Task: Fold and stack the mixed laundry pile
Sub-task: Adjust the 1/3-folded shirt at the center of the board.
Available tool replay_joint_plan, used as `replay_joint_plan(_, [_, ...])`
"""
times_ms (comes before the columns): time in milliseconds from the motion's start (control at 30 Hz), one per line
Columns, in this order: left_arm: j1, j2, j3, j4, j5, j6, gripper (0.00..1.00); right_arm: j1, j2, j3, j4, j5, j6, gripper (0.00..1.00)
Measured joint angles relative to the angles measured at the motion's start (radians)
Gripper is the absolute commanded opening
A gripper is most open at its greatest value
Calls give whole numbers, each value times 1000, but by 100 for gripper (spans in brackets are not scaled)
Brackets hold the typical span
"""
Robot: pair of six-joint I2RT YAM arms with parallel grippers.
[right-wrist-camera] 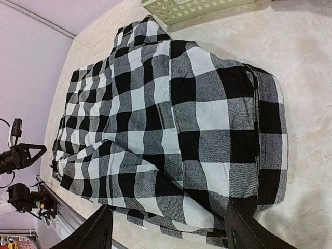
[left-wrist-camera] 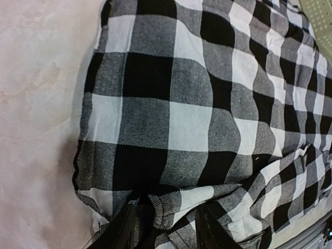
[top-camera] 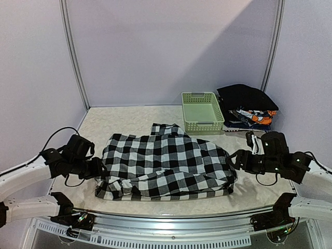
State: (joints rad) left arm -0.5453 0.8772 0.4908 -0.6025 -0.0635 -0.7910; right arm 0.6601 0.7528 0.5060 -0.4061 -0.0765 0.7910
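From above, we see the black-and-white checked shirt (top-camera: 166, 166) spread flat at the middle of the worktop (top-camera: 129, 122). The left pincer (top-camera: 101, 168) sits at the shirt's 9 o'clock edge and the right pincer (top-camera: 233, 158) at its 3 o'clock edge. A pale green slotted basket (top-camera: 202, 111) stands at the shirt's 1 o'clock. Just beside the basket, at 2 o'clock, a plain black cloth (top-camera: 246, 96) lies on top of orange-blue-white printed pieces (top-camera: 257, 116).

On the left wrist camera, we find the checked shirt (left-wrist-camera: 181, 114) filling most of the view, with bare worktop (left-wrist-camera: 36, 104) along the 9 o'clock side. The left pincer (left-wrist-camera: 168, 228) is at 6 o'clock, its fingers (left-wrist-camera: 127, 231) spread, with a bunched fold of the shirt's hem lying between them.

On the right wrist camera, we see the shirt (right-wrist-camera: 171, 129) running from centre toward 9 o'clock, one folded edge facing 3 o'clock. The right pincer (right-wrist-camera: 171, 212) stands at 6 o'clock, its fingers (right-wrist-camera: 244, 223) spread wide on either side of the shirt's near edge. The basket (right-wrist-camera: 197, 8) shows at 12 o'clock, and pale worktop (right-wrist-camera: 301, 62) lies at 3 o'clock.
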Motion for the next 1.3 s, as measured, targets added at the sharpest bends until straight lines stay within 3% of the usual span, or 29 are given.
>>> replay_joint_plan(133, [-62, 80, 10, 5, 3, 18, 51, 0, 92, 60, 3, 16, -52, 78])
replay_joint_plan(433, [-229, 124, 56, -63, -23, -23, 52, 0, 251, 133, 51, 19, -124, 79])
replay_joint_plan(667, [-262, 147, 20, -59, -23, -71, 52, 0, 348, 152, 78, 14, -143, 79])
replay_joint_plan(1033, [-275, 201, -19, 29, 0, -108, 48, 0, 355, 154, 79, 15, -146, 79])
replay_joint_plan(1300, [-277, 212, -35, 85, -6, -131, 21, 0, 349, 154, 79, 20, -145, 80])
